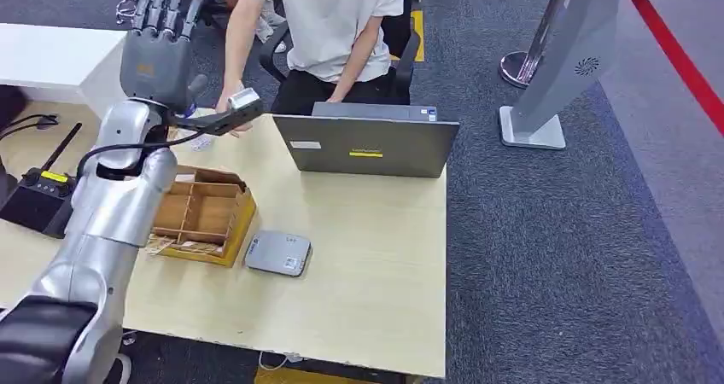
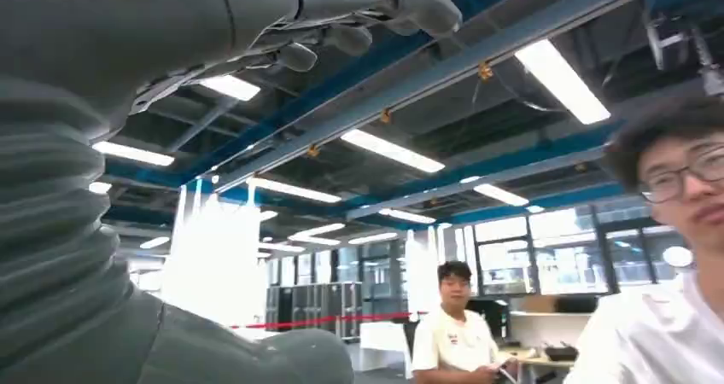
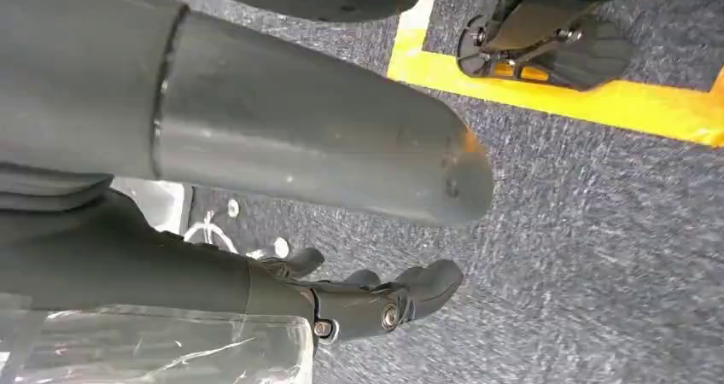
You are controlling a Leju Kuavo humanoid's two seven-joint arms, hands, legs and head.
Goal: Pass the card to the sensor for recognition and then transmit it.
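Fingers of the left hand [image 1: 158, 47] raised, spread straight, holding nothing; right hand [image 3: 376, 303] hangs curled over carpet. Card location: cannot tell (possibly the white slip [image 1: 200, 142] near the person's hand [image 1: 229, 102]). Risk: a reach could clip the laptop [image 1: 367, 145].

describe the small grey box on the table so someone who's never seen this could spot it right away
Start at the light wooden table with the grey laptop at its far edge. Nearer the front edge, just right of the wooden divider tray, lies the small grey box. It is the only flat, rounded, pale grey slab there, lying alone on bare tabletop.
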